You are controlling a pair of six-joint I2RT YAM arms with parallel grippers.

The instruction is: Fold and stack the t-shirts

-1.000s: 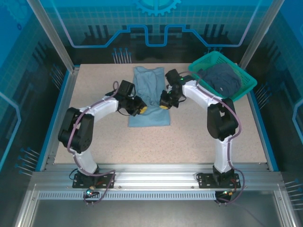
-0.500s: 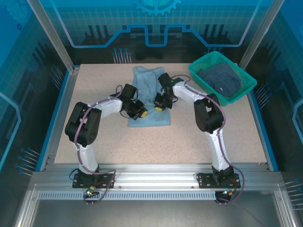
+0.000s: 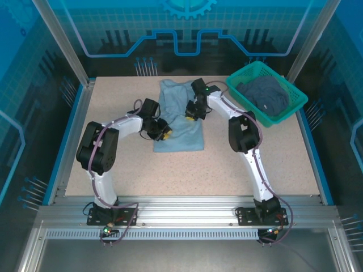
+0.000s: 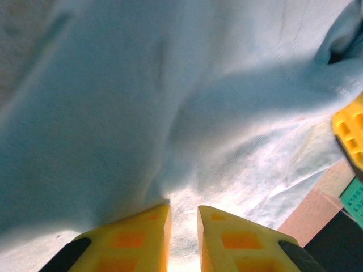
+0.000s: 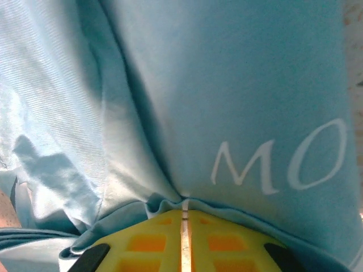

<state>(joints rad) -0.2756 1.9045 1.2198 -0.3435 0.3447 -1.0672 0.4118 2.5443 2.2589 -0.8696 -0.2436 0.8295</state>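
At mid-worktop (image 3: pixel 227 164), toward the back, the pale tee (image 3: pixel 187 139) lies partly folded, its white lettering (image 5: pixel 278 164) facing the right wrist camera. The right claw (image 5: pixel 182 212) is pressed together on a bunched fold of this tee. The left claw (image 4: pixel 183 209) is at the tee's left edge, its tips a narrow gap apart where the cloth gathers; whether it grips cannot be told. The dark tee (image 3: pixel 264 93) lies crumpled in the basket (image 3: pixel 292 111) at the back right.

— Under the left gripper (image 3: pixel 165 134)?
— The pale blue tee.
— Beyond the right gripper (image 3: pixel 191 117)?
— Translucent blue wall panels (image 3: pixel 113 34) with a gear graphic (image 3: pixel 189 7), between silver posts (image 3: pixel 61 39).
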